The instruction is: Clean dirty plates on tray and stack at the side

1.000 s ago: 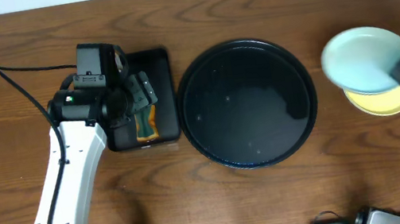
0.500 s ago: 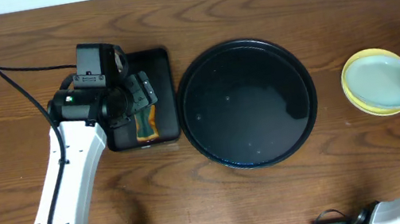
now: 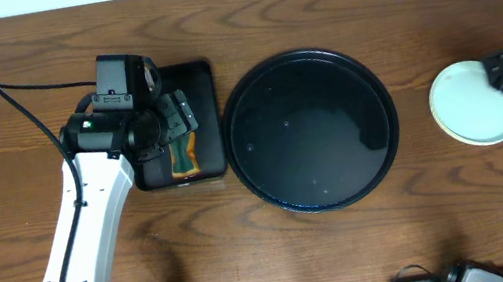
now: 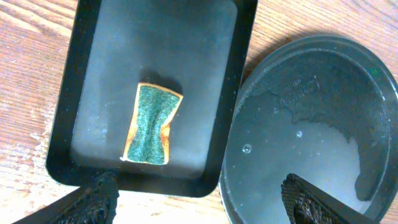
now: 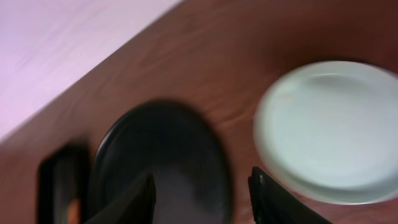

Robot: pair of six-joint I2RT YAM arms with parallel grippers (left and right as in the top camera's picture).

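The mint plate, lately aloft in the right gripper, now lies released near the desk's right edge, those jaws parted and empty, the left gripper likewise wide-jawed and idle, and the tray holds no plates, so stacking looks finished.

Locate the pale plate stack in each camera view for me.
Overhead: plate stack at far right, to the right of the round black tray.
Left wrist: not in view; the tray fills the lower right.
Right wrist: upper right, blurred; the tray lies lower left.
Shared landmark: the round black tray.
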